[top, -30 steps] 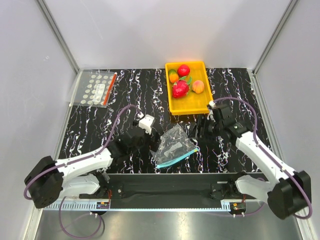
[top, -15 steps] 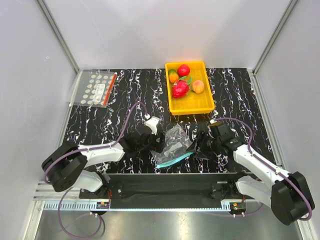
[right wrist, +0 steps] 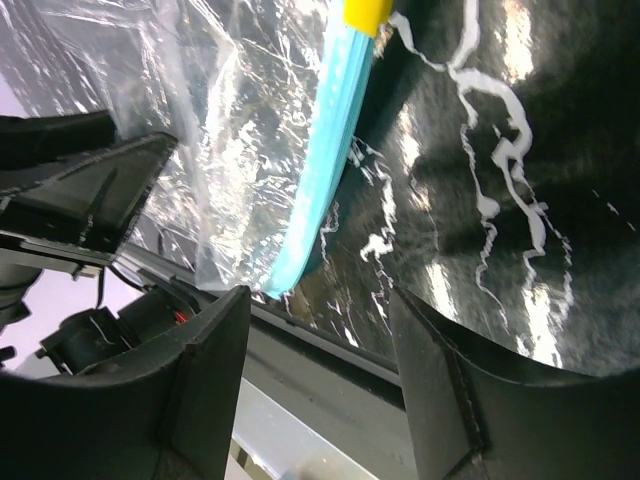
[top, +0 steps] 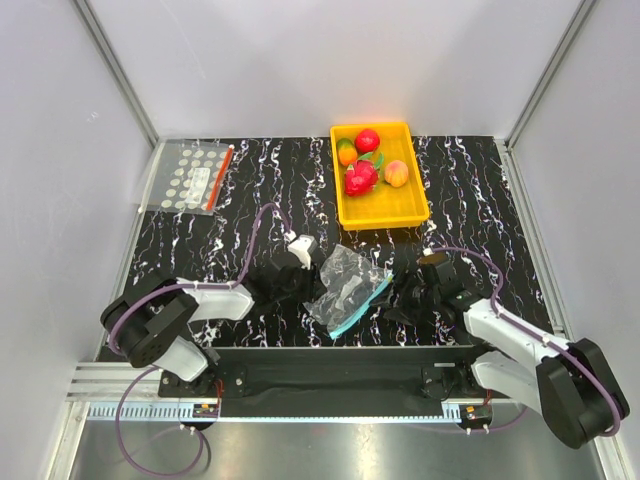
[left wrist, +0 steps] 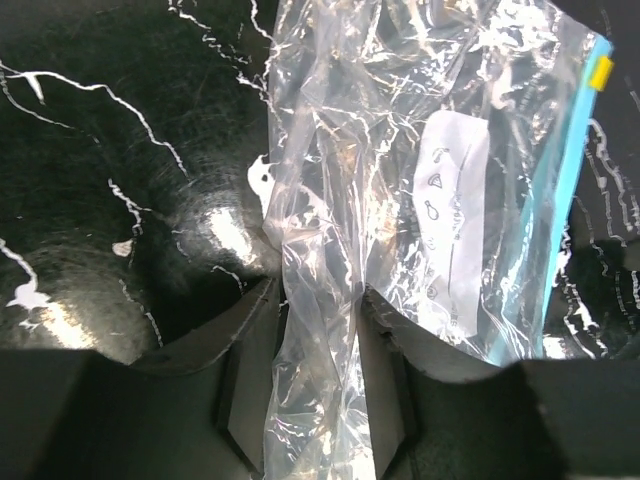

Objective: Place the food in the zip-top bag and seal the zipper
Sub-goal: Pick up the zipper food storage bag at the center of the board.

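The zip-top bag [top: 350, 283] [left wrist: 400, 150] lies crumpled at the table's front centre. Its pale blue zipper [top: 362, 305] [left wrist: 570, 200] [right wrist: 325, 150] runs along its right edge and ends in a yellow slider [right wrist: 365, 12]. My left gripper [top: 308, 287] [left wrist: 318, 330] is closing on the bag's clear left side, with plastic bunched between both fingers [left wrist: 385, 360]. My right gripper [top: 396, 300] [right wrist: 320, 330] stands open just right of the zipper's near end and holds nothing. The food sits in the yellow tray [top: 385, 218]: a red apple [top: 367, 140], a peach-orange fruit [top: 397, 174] and an orange-and-green one [top: 347, 152].
A red spiky toy fruit [top: 360, 178] also lies in the tray. A flat white-dotted bag with a red strip [top: 195, 175] rests at the back left. The black rail [top: 340, 355] along the table's near edge runs just below both grippers.
The left jaws are closing from wide open onto the bag's left side, and the bag has shifted and turned. The right gripper has come down nearer the front edge, by the zipper's end.
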Robot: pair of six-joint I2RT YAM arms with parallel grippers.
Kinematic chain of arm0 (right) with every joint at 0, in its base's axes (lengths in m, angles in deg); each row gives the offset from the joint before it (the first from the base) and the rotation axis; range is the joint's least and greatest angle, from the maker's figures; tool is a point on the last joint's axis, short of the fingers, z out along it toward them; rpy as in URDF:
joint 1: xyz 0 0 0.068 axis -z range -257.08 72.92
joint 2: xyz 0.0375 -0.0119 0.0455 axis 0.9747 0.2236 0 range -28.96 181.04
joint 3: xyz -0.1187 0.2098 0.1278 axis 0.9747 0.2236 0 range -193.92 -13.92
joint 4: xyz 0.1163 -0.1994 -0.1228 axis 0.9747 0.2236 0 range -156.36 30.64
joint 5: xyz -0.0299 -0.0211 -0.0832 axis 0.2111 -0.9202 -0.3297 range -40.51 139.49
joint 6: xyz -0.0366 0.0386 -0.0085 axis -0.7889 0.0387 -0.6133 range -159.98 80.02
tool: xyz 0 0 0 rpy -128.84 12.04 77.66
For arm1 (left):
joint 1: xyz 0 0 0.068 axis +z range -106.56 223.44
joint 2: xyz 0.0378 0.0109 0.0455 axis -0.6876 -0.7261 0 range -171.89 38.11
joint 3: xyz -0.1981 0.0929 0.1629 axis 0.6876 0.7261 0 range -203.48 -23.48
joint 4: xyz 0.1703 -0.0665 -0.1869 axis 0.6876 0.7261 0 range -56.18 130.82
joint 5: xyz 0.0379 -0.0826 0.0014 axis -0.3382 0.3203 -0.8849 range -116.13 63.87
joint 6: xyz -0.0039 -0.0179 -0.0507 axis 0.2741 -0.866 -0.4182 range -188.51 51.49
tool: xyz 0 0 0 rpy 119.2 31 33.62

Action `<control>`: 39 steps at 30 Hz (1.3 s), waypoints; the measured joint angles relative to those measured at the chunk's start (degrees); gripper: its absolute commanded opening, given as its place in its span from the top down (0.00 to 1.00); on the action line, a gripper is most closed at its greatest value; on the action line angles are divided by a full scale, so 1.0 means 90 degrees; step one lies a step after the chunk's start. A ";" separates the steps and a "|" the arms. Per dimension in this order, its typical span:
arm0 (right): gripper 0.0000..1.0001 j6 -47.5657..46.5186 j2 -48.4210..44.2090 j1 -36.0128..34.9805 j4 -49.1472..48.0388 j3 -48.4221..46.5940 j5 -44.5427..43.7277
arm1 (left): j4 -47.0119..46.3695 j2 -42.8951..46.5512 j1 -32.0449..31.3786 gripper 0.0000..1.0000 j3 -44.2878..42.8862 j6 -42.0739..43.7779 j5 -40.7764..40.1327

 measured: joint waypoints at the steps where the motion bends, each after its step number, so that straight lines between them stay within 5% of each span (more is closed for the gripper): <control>1: 0.36 0.0034 0.0036 -0.0002 -0.0121 0.0029 -0.0002 | -0.0061 -0.0024 0.0000 0.60 0.0019 -0.0022 0.0024; 22: 0.46 0.0102 0.1953 -0.0010 -0.1846 -0.0376 -0.0367 | -0.0619 -0.0070 0.0000 0.63 0.0272 -0.0117 0.0168; 30: 0.64 0.0095 0.2038 -0.0010 -0.1950 -0.0418 -0.0384 | -0.0665 -0.0119 0.0000 0.68 0.0272 -0.0104 0.0170; 39: 0.65 0.0010 0.2016 -0.0010 -0.1979 -0.0549 -0.0384 | -0.0678 -0.0245 -0.0085 0.68 0.0168 -0.0073 0.0163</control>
